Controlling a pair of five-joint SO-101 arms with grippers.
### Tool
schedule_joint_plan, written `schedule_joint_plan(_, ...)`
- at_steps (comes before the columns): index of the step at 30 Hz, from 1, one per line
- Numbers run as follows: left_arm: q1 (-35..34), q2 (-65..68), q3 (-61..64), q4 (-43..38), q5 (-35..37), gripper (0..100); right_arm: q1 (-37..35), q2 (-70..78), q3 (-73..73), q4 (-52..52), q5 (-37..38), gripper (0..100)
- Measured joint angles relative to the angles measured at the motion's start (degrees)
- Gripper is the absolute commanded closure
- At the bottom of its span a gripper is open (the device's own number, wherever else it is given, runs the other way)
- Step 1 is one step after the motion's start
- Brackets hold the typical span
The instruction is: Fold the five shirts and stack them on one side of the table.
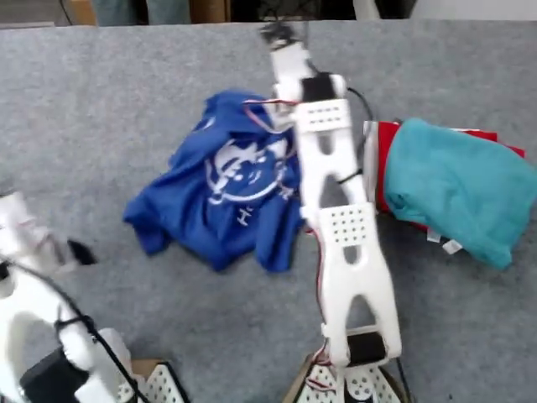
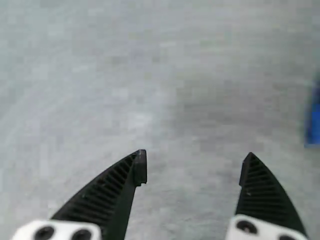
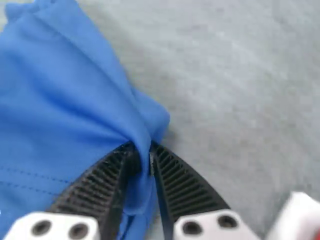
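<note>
Right jaws: clamped shut on a pinch of the blue shirt [image 3: 60, 100]. We see the cloth bunched between the black ribbed pads [image 3: 177, 175], and a strip of it runs down the narrow gap between them. The grey surface [image 3: 240, 75] lies just past the gripped fold.

Left jaws: wide open with nothing between them. Both tips hang over bare grey surface, and a sliver of blue sits at the edge of the left wrist view.

From the high view we note the right arm [image 1: 348, 243] stretched out from the near edge toward the far edge, along the right side of the blue shirt. The left arm [image 1: 33, 260] sits at the near left corner, apart from the shirt.

The blue shirt lies crumpled and unfolded around mid-surface, white print up. At the right side, a teal shirt [image 1: 461, 189] lies loosely folded on top of a red shirt [image 1: 388, 143]. That pile is just beside the right arm.
</note>
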Motion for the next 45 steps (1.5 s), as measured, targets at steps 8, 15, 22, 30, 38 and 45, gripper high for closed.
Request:
schedule_joint_plan(8, 40.00, 0.00, -1.32, 0.00, 4.40, 69, 5.54, 6.59, -3.87, 0.00, -1.41, 98.4)
schedule_joint_plan(15, 57.41, 0.00, -1.23, -11.43, 16.35, 69, 8.26, 9.41, -8.44, 0.35, -1.41, 98.4)
schedule_joint_plan(22, 58.46, 6.86, 6.42, -31.21, 27.96, 93, 8.88, 9.41, -8.44, 0.35, -1.41, 98.4)
schedule_joint_plan(30, 47.12, 18.99, -2.29, -29.98, 27.08, 97, 8.88, 9.41, -8.44, 0.44, -1.41, 98.4)
schedule_joint_plan(38, 29.80, 19.78, -20.48, -11.96, 10.37, 97, 8.97, 9.41, -8.44, 1.85, -1.32, 98.4)
schedule_joint_plan(45, 22.24, 20.40, -29.63, -5.89, -11.43, 97, 8.26, 9.41, -8.44, 3.52, 1.49, 98.4)
